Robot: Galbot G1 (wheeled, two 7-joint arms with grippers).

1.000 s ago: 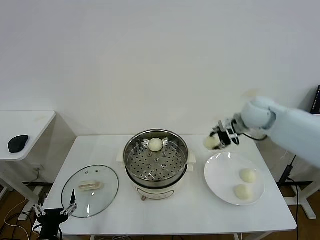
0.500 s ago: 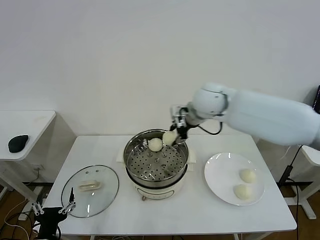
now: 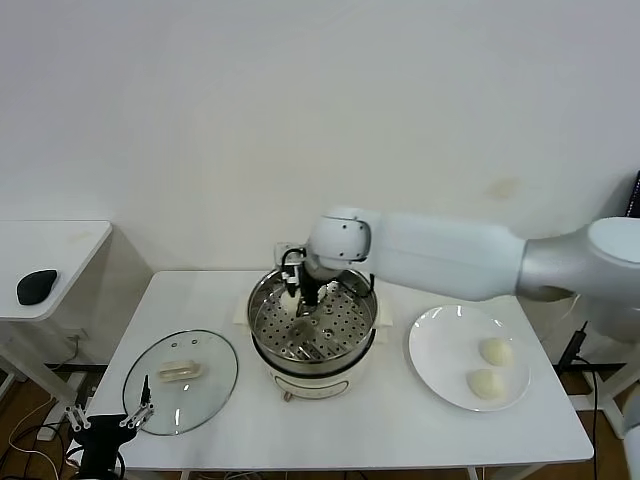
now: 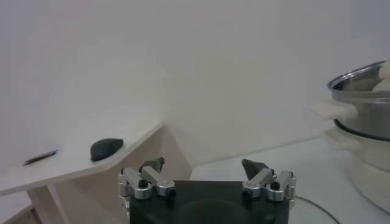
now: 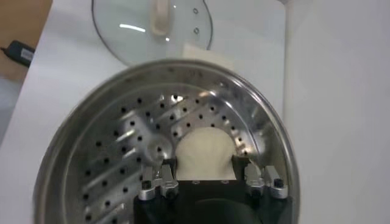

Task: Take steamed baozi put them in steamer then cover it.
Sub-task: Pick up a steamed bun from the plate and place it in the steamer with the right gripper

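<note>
My right gripper (image 5: 204,173) is down inside the steamer (image 3: 312,345), clenched on a bun (image 5: 204,154) — the dough sits between my two fingers, just above the perforated floor. In the head view my right arm reaches across the table (image 3: 400,420) and hides part of the far side of the basket, but I can still see another bun in there. Beyond my fingers, past the steamer's rim, the glass lid (image 5: 152,24) lies flat on the table with its cream handle up. Well off to my right side, two more buns (image 3: 495,351) (image 3: 487,383) rest on the white plate (image 3: 440,345). My left gripper (image 4: 207,176) is held level, well above table height, off the table's near left corner, jaws spread wide and empty — the lid (image 3: 180,382) is just beyond it.
</note>
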